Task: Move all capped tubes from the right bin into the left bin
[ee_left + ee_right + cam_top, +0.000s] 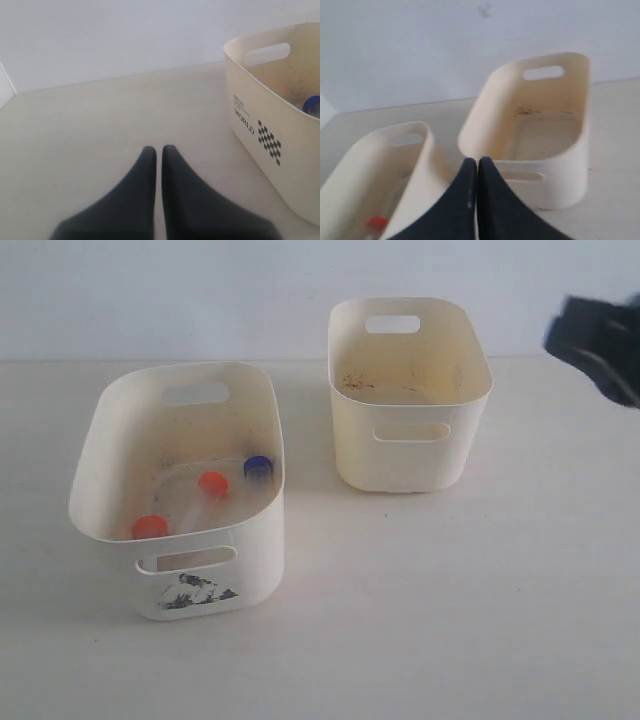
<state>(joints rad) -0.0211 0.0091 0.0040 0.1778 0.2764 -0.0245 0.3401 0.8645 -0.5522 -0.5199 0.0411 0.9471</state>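
The larger left bin, with a torn black-grey mark on its front, holds three capped tubes: two with orange-red caps and one with a blue cap. No tube shows in the smaller right bin. My right gripper is shut with nothing in it, and its arm hangs at the far right edge of the exterior view. My left gripper is shut and empty over bare table beside the left bin, where a blue cap peeks out.
A pale wall runs behind the cream table. The two bins stand apart with a gap of table between them. The right wrist view shows both bins, the right bin and the left bin, with an orange-red cap inside the left one.
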